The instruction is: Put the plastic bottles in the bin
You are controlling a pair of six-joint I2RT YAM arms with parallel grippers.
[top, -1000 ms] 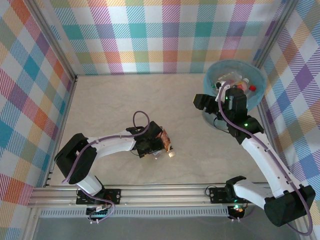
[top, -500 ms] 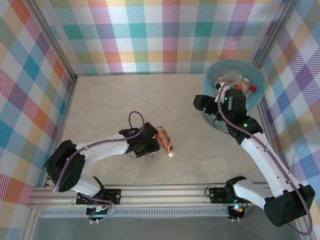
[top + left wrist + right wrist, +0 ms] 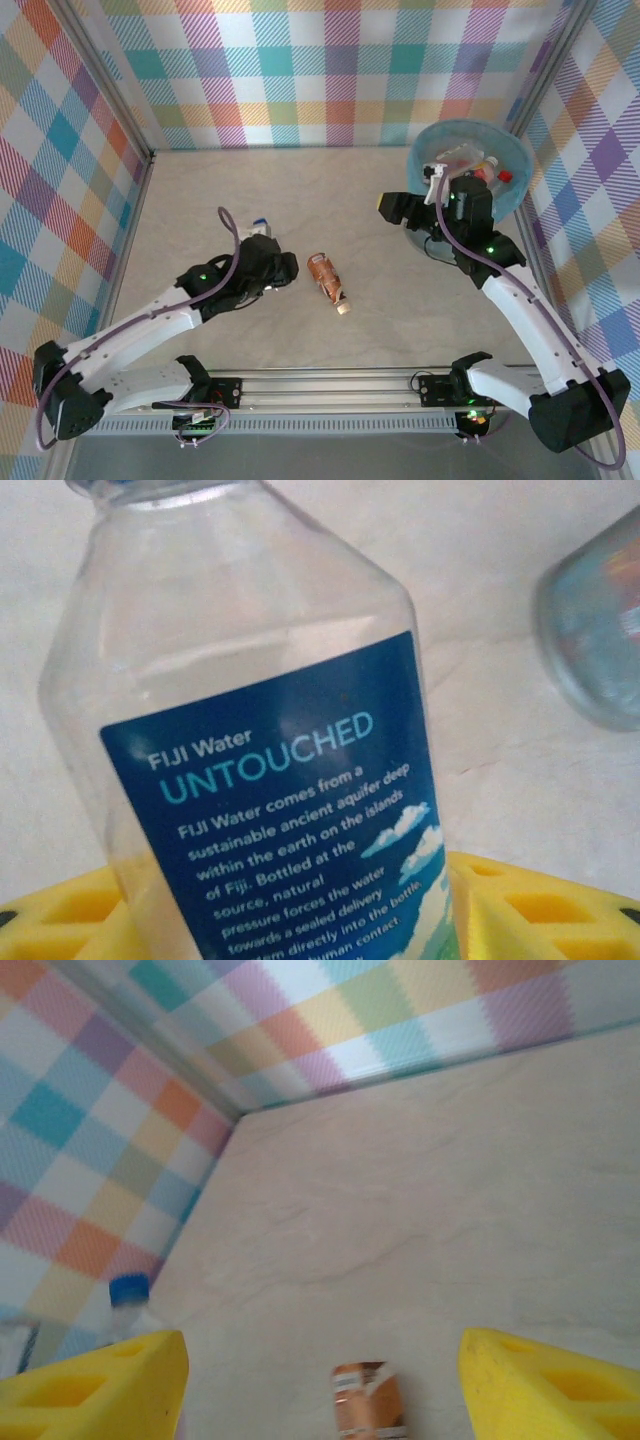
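Observation:
My left gripper is shut on a clear plastic bottle with a dark blue label and a blue cap. Its yellow pads press both sides of the label, left of the table's middle. A copper-labelled bottle with a white cap lies on the table to its right, untouched; the same copper bottle lies ahead of my right gripper. My right gripper hovers open and empty just left of the bin. The bin, at the far right, has a light-blue liner and holds several bottles.
Checked walls close the table on the left, back and right. A metal rail runs along the near edge by the arm bases. A blurred, rounded clear thing sits to the right of the held bottle in the left wrist view.
My left gripper closed on the clear bottle beside the copper one and carried it left and farther back. My right gripper shifted slightly left and stayed open.

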